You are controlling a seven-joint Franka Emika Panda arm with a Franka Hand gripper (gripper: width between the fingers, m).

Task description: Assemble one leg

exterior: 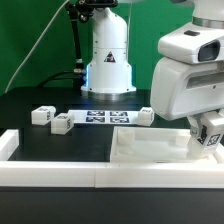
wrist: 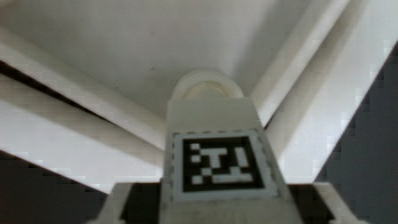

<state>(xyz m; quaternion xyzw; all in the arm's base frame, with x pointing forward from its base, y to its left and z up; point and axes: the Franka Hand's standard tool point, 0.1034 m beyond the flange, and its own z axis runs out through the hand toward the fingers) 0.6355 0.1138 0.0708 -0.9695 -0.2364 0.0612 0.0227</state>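
From my station I see the arm bent down at the exterior view's right, its wrist upright and the tool pointing downward near the bottom of its reach — jaws closed on either side of a leg.

We see a black table. The marker board lies flat on it, in front of the arm's base. One leg and a second leg lie by the board's end at the exterior view's left, and a third leg lies at its other end. Nearer the camera lies the white tabletop panel, and a white rail runs along the front.
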